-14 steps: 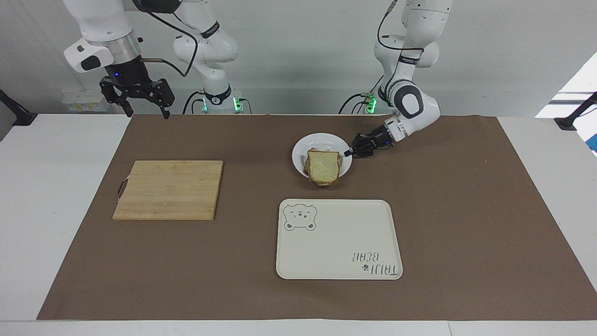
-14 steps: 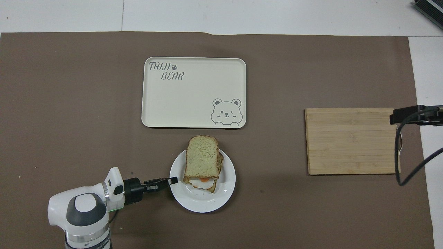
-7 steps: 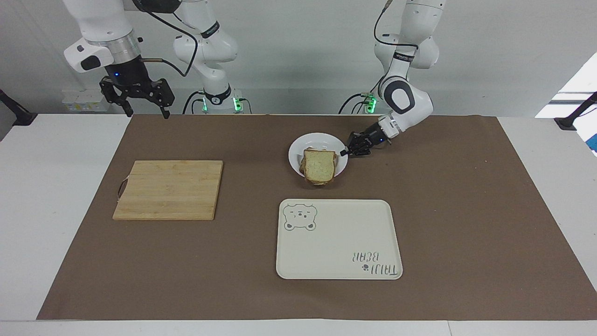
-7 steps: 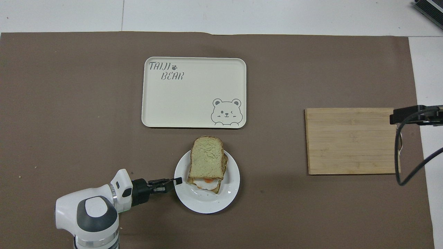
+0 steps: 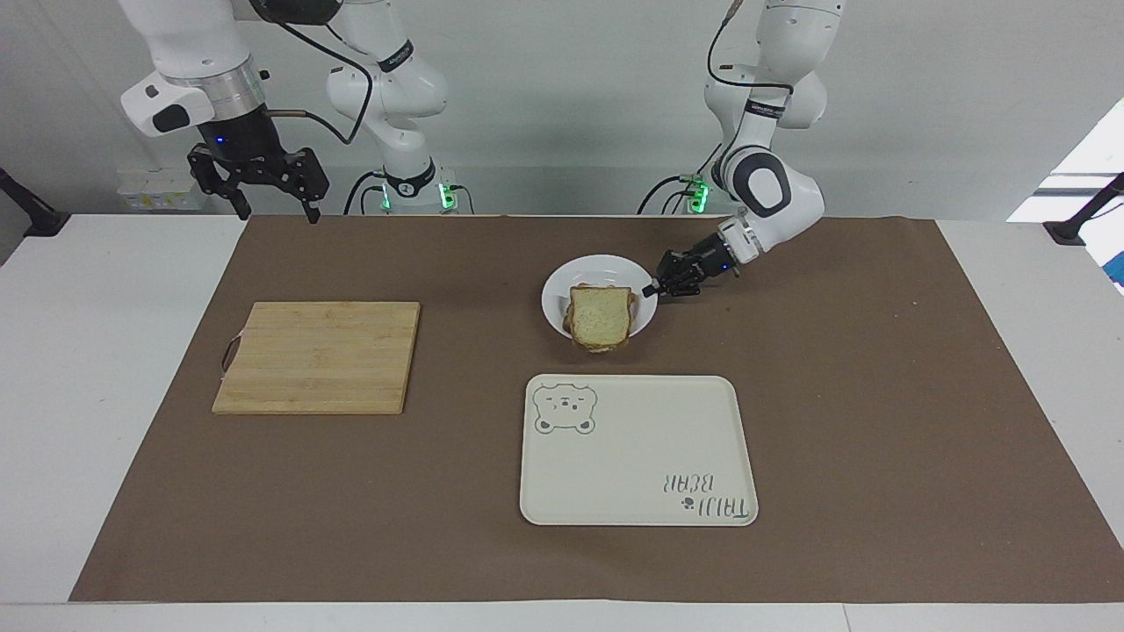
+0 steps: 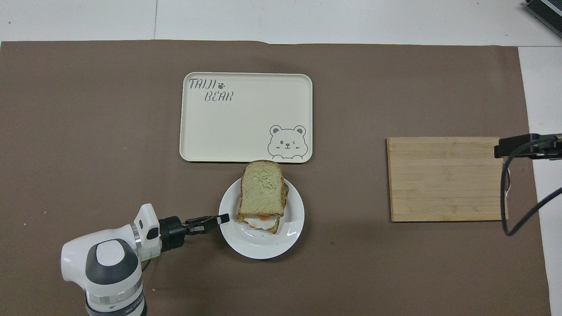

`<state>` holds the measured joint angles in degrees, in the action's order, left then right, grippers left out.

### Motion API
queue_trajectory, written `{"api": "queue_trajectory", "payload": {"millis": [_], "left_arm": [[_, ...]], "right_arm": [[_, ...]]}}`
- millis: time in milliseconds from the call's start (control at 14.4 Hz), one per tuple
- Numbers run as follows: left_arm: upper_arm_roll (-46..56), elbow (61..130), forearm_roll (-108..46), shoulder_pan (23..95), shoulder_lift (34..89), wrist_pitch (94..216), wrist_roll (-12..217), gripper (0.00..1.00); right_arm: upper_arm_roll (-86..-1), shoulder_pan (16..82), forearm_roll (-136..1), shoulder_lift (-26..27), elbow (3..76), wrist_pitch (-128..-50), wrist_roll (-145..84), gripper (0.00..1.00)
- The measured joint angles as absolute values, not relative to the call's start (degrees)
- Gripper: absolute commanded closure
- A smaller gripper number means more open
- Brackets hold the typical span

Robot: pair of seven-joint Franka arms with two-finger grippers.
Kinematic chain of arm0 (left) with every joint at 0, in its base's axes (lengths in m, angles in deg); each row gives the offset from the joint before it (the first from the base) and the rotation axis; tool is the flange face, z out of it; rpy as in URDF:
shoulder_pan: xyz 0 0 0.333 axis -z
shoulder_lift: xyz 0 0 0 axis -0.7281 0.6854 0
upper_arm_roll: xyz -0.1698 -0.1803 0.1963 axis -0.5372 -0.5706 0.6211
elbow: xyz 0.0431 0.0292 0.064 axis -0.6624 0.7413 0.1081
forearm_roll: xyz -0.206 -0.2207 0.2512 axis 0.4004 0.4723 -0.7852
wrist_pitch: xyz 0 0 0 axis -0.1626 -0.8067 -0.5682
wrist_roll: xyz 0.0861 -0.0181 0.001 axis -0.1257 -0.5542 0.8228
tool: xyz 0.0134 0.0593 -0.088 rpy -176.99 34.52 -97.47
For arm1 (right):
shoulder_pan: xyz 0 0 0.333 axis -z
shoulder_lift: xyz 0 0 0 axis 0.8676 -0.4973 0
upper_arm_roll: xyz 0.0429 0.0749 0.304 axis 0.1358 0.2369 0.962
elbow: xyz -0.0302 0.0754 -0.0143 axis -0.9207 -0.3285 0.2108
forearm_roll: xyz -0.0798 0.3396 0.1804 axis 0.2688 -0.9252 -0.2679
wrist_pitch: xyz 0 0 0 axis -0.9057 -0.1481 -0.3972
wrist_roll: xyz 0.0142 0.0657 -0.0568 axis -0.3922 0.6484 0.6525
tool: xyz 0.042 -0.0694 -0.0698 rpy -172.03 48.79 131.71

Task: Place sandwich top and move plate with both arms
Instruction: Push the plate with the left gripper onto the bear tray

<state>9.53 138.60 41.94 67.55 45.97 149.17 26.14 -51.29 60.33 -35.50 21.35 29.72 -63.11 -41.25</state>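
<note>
Light falls evenly and brightly from above on my table. My left gripper (image 5: pixel 652 289) casts only a faint, soft shadow. The plate (image 6: pixel 287 239) shows small white glints on its glossy rim; its shadow is thin. Both views are sharp across the brown mat (image 5: pixel 878 395), without blur. The white wall looks slightly grey.

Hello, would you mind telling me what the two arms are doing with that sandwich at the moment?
The sandwich top already lies on the egg sandwich on the plate. The left gripper is raised, holding the plate's rim, on the side toward the left arm's end of the table. The right gripper waits raised, open, near the cutting board. The bear tray is bare.
</note>
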Motion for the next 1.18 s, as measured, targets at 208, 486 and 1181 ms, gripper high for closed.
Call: {"api": "queue_trajectory", "payload": {"millis": [208, 486, 1181], "left_arm": [[9.66, 135.40, 41.93, 62.95, 47.32, 144.71, 27.53, 1.00], [9.77, 125.34, 41.69, 61.11, 52.91, 143.58, 33.99, 1.00], [10.02, 104.57, 30.04, 57.71, 69.60, 146.90, 45.74, 1.00]], "right_arm": [[-51.29, 60.33, -35.51, 21.35, 29.72, -63.11, -41.24, 0.00], [-51.29, 60.33, -35.51, 21.35, 29.72, -63.11, -41.25, 0.00], [-51.29, 60.33, -35.50, 21.35, 29.72, -63.11, -41.24, 0.00]]}}
